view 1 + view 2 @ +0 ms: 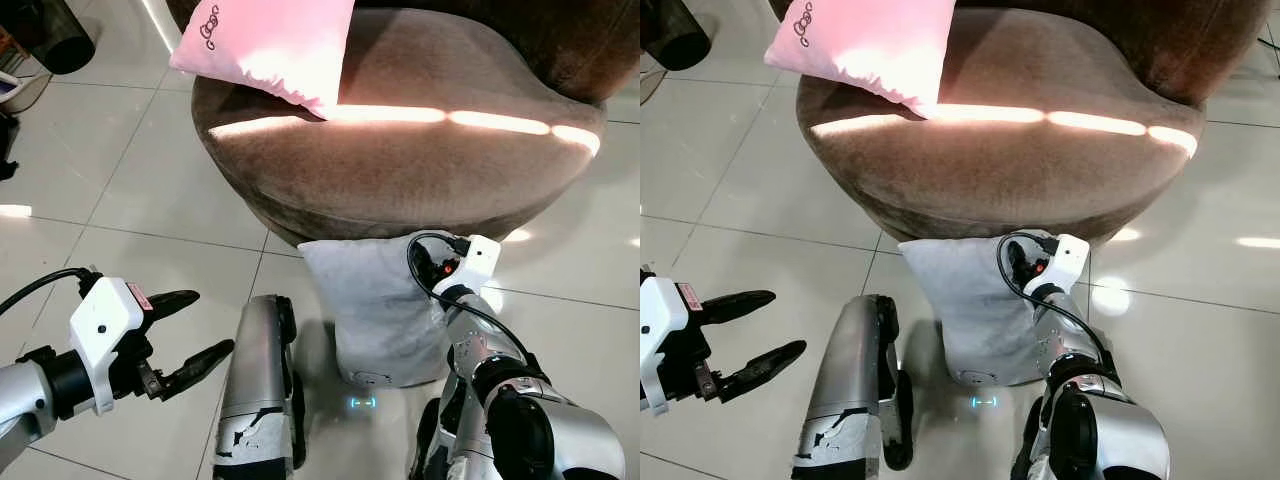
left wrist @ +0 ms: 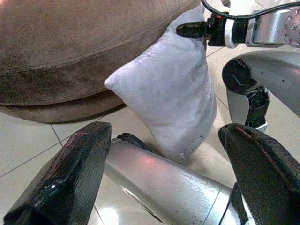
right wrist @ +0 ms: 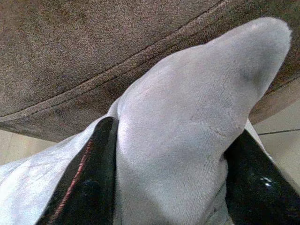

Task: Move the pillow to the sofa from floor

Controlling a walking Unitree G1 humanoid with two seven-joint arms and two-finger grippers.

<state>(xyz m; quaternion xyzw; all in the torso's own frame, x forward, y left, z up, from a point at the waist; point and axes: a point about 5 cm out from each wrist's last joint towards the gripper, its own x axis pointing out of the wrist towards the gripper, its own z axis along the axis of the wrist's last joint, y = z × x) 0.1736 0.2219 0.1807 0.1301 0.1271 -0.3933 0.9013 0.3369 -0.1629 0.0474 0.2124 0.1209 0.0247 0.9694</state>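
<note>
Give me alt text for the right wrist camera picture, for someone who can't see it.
The right tool's two black fingers are closed around a top corner of the grey pillow, one on each side. Right behind the pillow is the rounded edge of the brown sofa, with a strip of pale tiled floor beside it.

Two black fingers [image 3: 84, 187] pinch the grey pillow [image 3: 187, 126] in front of the brown sofa [image 3: 70, 51].

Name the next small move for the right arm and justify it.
Probably lift: the right gripper has its jaws around the top corner of the soft grey pillow, which stands on the tiled floor against the brown velvet sofa.
</note>
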